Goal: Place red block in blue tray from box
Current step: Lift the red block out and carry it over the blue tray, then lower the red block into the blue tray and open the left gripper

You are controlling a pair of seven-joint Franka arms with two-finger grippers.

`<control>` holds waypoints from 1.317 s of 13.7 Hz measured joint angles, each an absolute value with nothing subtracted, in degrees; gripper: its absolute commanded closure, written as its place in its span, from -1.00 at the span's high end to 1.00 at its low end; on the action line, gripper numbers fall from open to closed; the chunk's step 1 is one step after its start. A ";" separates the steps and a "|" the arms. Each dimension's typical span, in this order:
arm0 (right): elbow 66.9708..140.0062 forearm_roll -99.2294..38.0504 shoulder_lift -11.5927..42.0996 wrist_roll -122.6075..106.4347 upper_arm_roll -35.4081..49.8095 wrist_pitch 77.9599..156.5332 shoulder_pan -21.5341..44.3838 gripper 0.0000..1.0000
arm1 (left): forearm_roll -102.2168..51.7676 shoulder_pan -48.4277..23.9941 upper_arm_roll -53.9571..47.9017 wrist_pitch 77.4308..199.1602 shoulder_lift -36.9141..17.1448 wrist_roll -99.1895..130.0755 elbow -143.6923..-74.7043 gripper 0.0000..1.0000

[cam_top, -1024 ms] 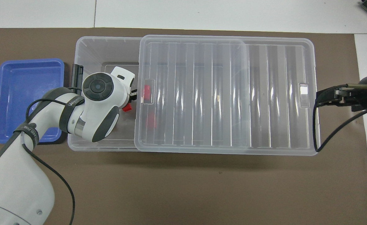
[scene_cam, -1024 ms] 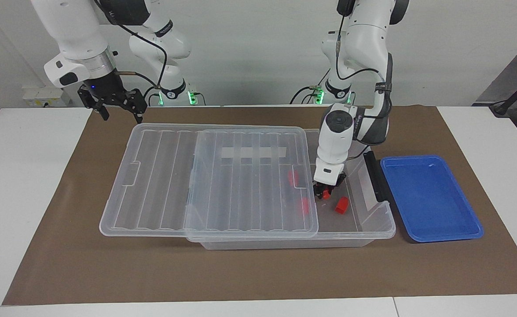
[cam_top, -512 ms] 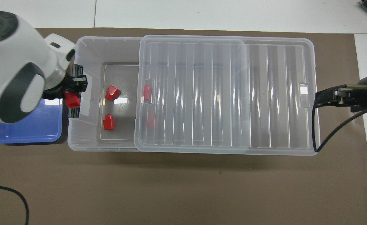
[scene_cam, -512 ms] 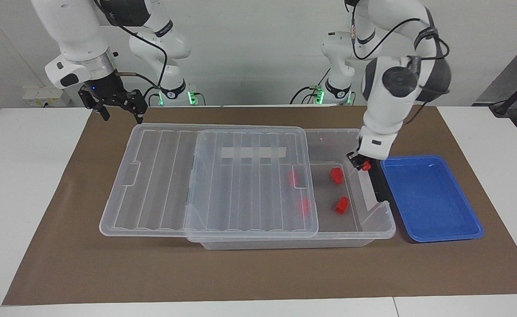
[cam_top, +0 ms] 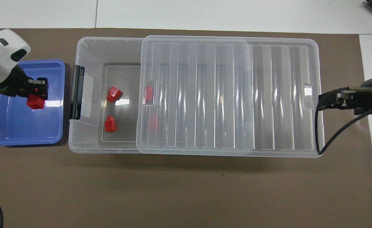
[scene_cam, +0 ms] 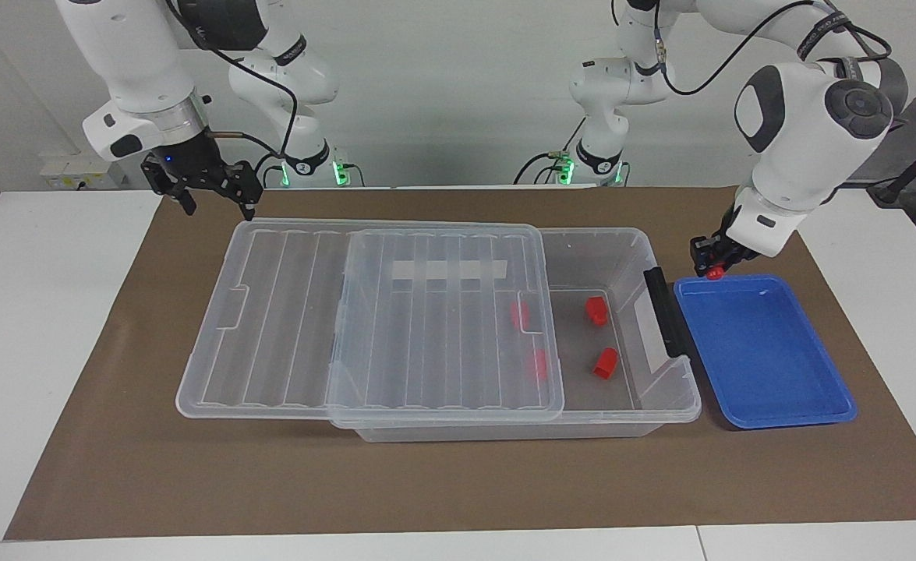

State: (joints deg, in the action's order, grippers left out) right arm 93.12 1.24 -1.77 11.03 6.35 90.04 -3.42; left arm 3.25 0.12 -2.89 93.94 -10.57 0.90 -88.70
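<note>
My left gripper [scene_cam: 713, 265] is shut on a red block [scene_cam: 713, 272] and holds it in the air over the blue tray [scene_cam: 762, 351], about midway between the tray's nearer and farther ends. In the overhead view the held block [cam_top: 35, 102] shows over the tray [cam_top: 24, 126]. The clear box [scene_cam: 629, 241] has its lid [scene_cam: 395, 312] slid toward the right arm's end. Two red blocks [scene_cam: 596, 309] [scene_cam: 605, 363] lie in the open part, and two more [scene_cam: 520, 314] [scene_cam: 537, 365] show through the lid. My right gripper [scene_cam: 212, 191] waits, open, near the middle of the lid's outer end.
The box's black clip handle [scene_cam: 664, 312] stands between the box's open part and the tray. A brown mat [scene_cam: 458, 483] covers the table under everything. The lid overhangs the box [cam_top: 312, 95] at the right arm's end.
My left gripper took a red block from the box floor, lifted it out over the clip handle and carried it over the blue tray. The right arm has stayed put.
</note>
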 measured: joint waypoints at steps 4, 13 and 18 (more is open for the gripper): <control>93.19 1.24 -1.77 11.03 6.35 90.04 -3.42 0.96 | 3.75 10.91 -2.52 107.89 -10.87 -13.55 -94.15 -0.91; 93.22 1.24 -1.77 11.03 6.35 90.04 -3.42 0.97 | 3.75 13.07 -2.86 130.21 -23.26 -14.70 -98.19 -0.90; 93.23 1.25 -1.81 11.03 6.35 90.04 -3.42 0.97 | 3.75 13.95 -2.92 131.57 -24.72 -15.71 -98.87 -0.89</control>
